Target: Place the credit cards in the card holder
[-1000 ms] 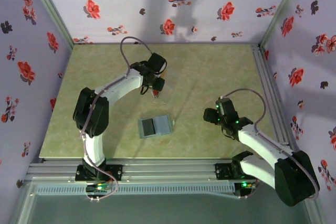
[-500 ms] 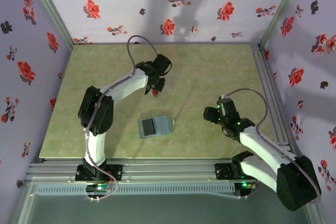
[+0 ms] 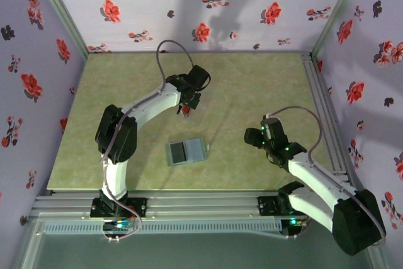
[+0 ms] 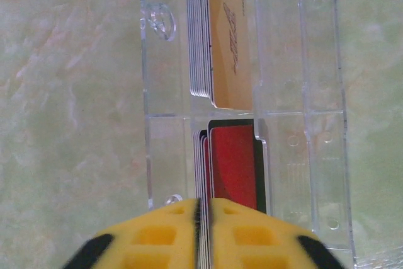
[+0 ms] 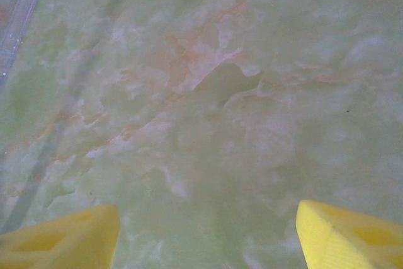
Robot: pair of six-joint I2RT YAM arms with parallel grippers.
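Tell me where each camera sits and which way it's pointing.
Top external: above and behind the arms, looking down at the table, both arms and the card holder.
Left wrist: on the left arm, looking down past the left gripper, its yellow fingers nearly closed above credit cards standing in a clear tray.
Right wrist: on the right arm, looking down at the table past the open right gripper.
Shared: top external and left wrist both show the left gripper.

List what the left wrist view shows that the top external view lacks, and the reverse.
Left wrist: a clear tray holding upright tan cards and red credit cards, with the left pincer nearly closed above the red cards' edges. Top external: the card holder lying open, and the right pincer. Shared: the green marbled table and the left pincer.
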